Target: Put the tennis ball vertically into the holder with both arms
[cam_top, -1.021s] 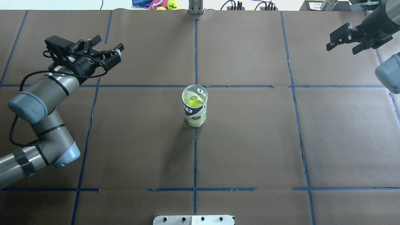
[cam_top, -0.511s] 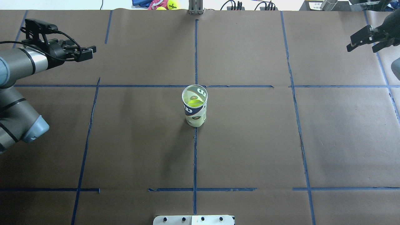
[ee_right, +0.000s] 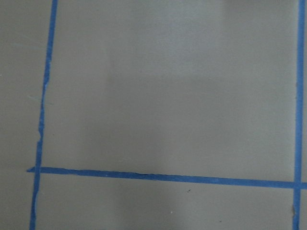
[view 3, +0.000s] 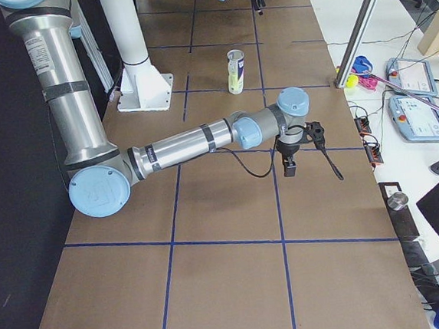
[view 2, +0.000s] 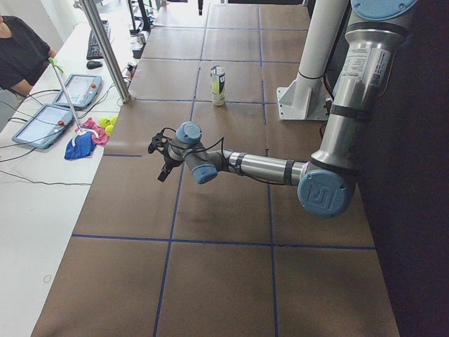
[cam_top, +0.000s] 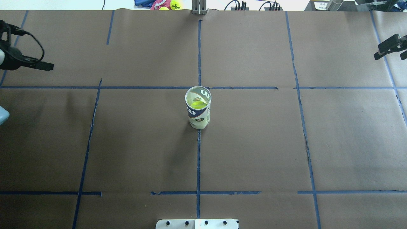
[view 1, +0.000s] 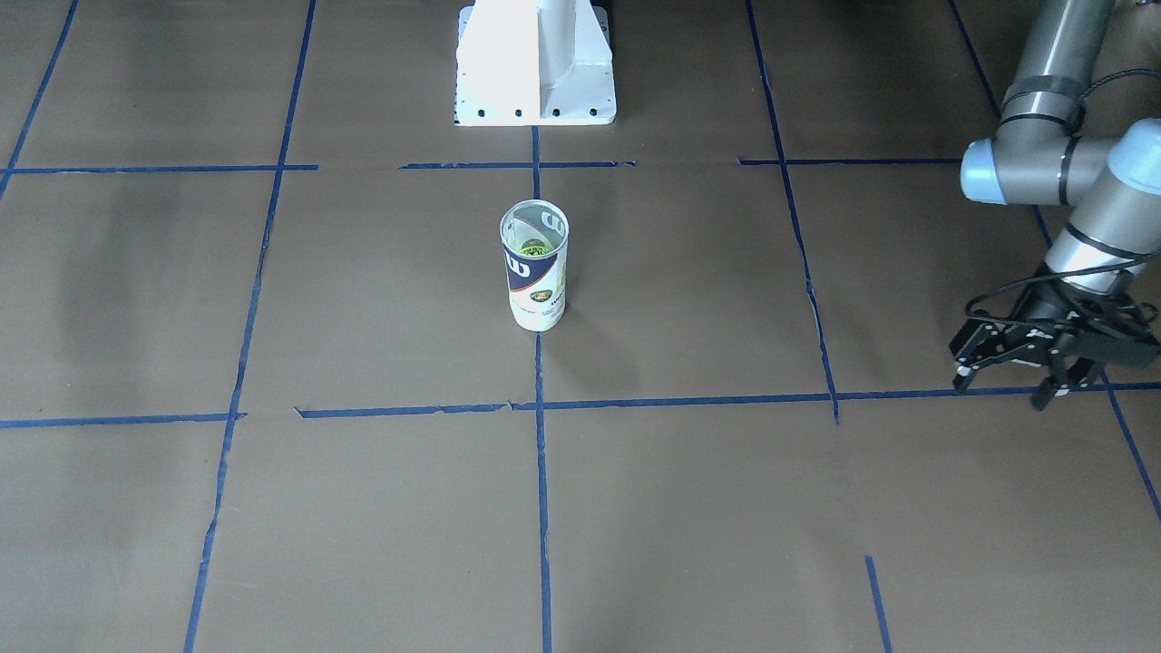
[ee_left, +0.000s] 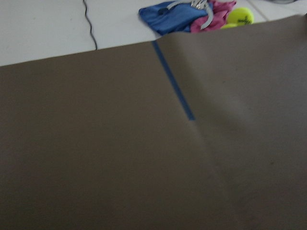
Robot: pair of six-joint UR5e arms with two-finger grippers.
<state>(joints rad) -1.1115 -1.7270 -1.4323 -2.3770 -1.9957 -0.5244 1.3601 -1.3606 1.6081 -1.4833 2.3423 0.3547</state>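
The holder (cam_top: 198,109) stands upright at the table's centre, mouth up, also in the front view (view 1: 534,272) and both side views (view 2: 218,86) (view 3: 235,71). The tennis ball (cam_top: 197,104) sits inside it, seen through the open top (view 1: 533,245). My left gripper (view 1: 1003,383) hangs open and empty far out at the table's left end; its head and fingers reach into the overhead view. My right gripper (cam_top: 394,51) is at the far right edge, its fingers apart and empty. The right wrist view shows only brown paper and blue tape; the left one also shows the cloths and yellow balls past the table's edge.
Spare yellow balls (cam_top: 175,4) and coloured cloths (ee_left: 180,14) lie past the table's far edge. The white pedestal base (view 1: 535,63) stands on the robot's side. A metal post (view 2: 105,49), tablets (view 3: 415,116) and a person (view 2: 21,53) are beside the table.
Both arms have swung outward, away from the holder, and now mostly lie beyond the overhead view's left and right edges. The holder and the ball in it have not moved.
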